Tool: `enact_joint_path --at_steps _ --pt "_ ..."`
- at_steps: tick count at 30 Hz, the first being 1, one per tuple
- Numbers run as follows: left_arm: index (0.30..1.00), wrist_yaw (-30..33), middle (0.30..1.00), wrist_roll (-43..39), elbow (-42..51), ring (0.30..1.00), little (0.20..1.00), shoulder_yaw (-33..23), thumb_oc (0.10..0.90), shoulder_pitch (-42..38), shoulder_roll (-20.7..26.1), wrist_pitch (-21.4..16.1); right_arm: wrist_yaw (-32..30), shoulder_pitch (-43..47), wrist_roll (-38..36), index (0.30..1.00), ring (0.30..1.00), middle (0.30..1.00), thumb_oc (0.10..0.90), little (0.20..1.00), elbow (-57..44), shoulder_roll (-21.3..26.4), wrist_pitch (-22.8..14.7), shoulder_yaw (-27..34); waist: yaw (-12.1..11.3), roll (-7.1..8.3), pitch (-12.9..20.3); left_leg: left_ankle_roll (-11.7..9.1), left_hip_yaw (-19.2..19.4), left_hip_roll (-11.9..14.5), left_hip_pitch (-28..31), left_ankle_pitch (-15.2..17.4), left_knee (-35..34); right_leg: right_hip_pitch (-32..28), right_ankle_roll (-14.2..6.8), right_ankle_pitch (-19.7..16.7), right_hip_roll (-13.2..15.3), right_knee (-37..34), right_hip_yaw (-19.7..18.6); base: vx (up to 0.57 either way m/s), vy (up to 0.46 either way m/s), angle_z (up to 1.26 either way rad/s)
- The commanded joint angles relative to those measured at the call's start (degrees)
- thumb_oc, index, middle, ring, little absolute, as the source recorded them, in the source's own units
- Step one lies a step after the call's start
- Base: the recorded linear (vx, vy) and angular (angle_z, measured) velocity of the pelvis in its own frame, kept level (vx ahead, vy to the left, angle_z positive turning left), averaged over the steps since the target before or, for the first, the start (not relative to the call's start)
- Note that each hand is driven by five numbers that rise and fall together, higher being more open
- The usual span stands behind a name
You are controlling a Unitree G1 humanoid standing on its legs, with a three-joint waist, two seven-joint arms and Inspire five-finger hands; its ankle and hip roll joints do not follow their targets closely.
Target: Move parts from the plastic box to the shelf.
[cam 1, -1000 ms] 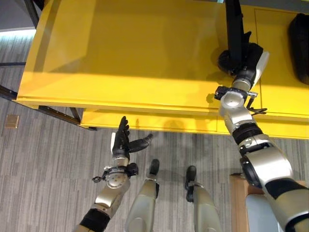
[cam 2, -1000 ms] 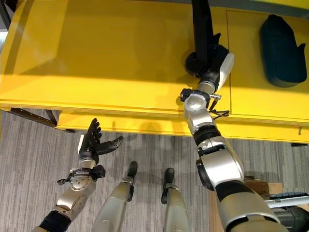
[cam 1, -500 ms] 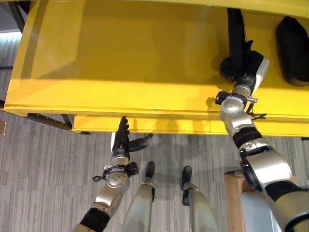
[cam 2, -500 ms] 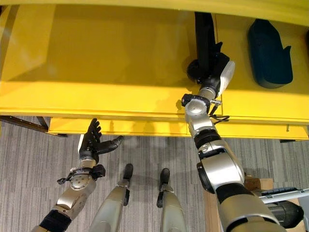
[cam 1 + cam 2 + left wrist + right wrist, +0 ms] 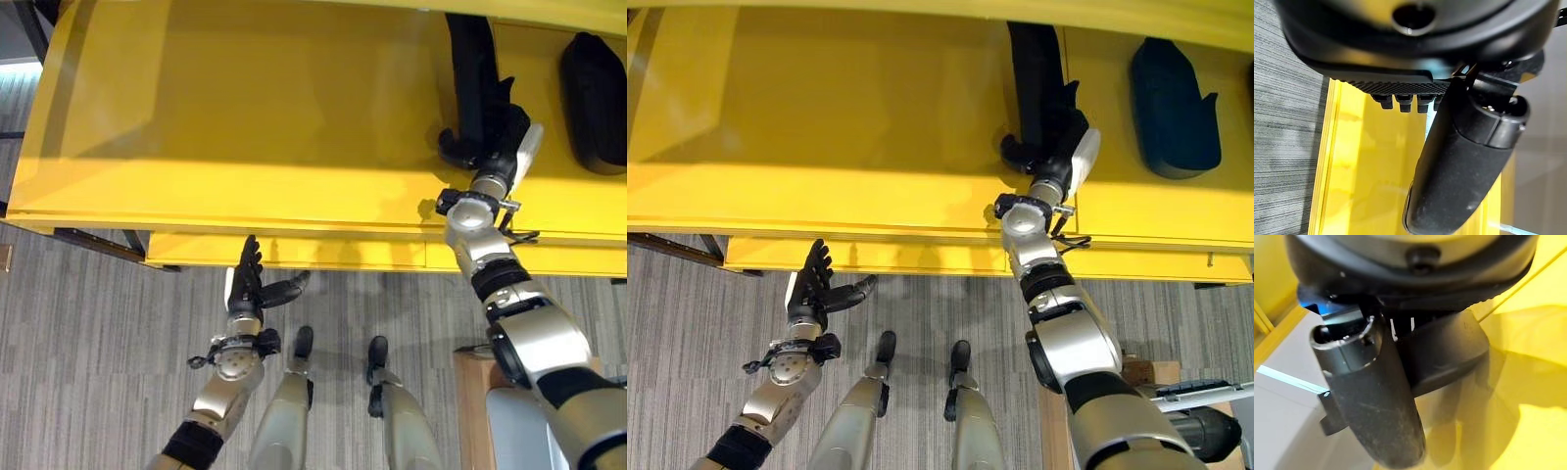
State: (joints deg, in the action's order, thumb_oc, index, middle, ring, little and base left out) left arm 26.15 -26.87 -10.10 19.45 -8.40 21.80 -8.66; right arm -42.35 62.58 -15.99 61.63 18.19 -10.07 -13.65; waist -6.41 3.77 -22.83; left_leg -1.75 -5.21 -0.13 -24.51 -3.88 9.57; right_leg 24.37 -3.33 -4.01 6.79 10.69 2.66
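Left eye view: right hand (image 5: 495, 147) is up on the yellow sheet-metal shelf (image 5: 245, 117), fingers curled round the near end of a long black moulded plastic part (image 5: 472, 73). Part's long axis runs straight away from the hand, toward the shelf back. It appears to rest on the shelf, though contact isn't clear. Release looks like the next step.

Right eye view: left hand (image 5: 813, 289) hangs well apart, below the shelf edge over grey carpet, fingers straight, thumb out, holding nothing. A second dark, bulkier moulded part (image 5: 1174, 108) lies further right on the shelf.

Left wrist view: thumb extended, nothing in hand.

Right wrist view: the thumb (image 5: 1374, 396) is laid over the part's matte black, smooth, rigid-looking surface.
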Motion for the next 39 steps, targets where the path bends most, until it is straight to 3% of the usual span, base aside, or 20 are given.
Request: enact_joint_path --at_steps 1,8,16,23,39 --pt "1.0 1.0 1.0 0.3 7.5 1.0 1.0 -3.3 0.9 -5.0 1.4 -3.7 3.5 -6.1 -8.9 1.0 1.0 1.0 0.9 1.0 7.1 -4.5 6.4 0.7 -1.3 -2.06 -5.2 -0.4 -0.9 2.2 3.2 5.6 1.2 -4.4 -3.6 -0.3 4.4 -1.0 -1.7 0.0 0.0 0.0" --pt "1.0 1.2 1.0 0.3 7.8 1.0 1.0 -4.1 0.9 -5.2 1.6 -3.3 4.3 -5.5 -17.4 1.0 1.0 1.0 0.9 1.0 1.0 -6.9 2.1 2.0 -0.9 -1.5 -5.2 -0.4 -0.6 2.2 3.4 5.8 1.4 -4.6 -3.6 -0.6 4.3 -1.4 -2.2 0.0 0.0 0.0" --pt "1.0 1.2 1.0 -0.6 7.6 1.0 1.0 -5.6 0.9 -4.2 1.9 -2.3 8.3 -7.4 -24.1 1.0 1.0 1.0 0.9 1.0 -16.8 -13.2 -1.9 -3.3 -0.3 -0.07 -5.1 -0.4 0.2 2.3 3.6 6.0 1.8 -4.5 -3.5 -0.9 4.4 -1.3 -3.0 0.0 0.005 -0.06" --pt "1.0 1.5 1.0 -1.0 8.7 1.0 1.0 -6.3 0.9 -2.7 2.3 -1.9 8.6 -10.3 -22.2 1.0 1.0 1.0 0.9 1.0 -28.0 -14.1 -2.6 -6.2 0.1 0.71 -4.9 -0.3 0.4 2.1 3.7 6.1 2.2 -4.5 -3.6 -0.7 4.6 -0.9 -3.0 0.0 0.0 -0.02" --pt "1.0 2.4 1.0 1.0 9.3 1.0 1.0 -7.5 0.9 -2.5 1.8 -1.2 7.9 -14.5 -13.3 1.0 1.0 1.0 0.9 1.0 -35.7 -10.4 0.4 -5.9 0.9 1.81 -4.8 -0.2 0.3 2.6 4.1 6.4 2.5 -4.6 -3.5 -0.4 4.2 -0.4 -2.8 0.0 0.0 0.0"
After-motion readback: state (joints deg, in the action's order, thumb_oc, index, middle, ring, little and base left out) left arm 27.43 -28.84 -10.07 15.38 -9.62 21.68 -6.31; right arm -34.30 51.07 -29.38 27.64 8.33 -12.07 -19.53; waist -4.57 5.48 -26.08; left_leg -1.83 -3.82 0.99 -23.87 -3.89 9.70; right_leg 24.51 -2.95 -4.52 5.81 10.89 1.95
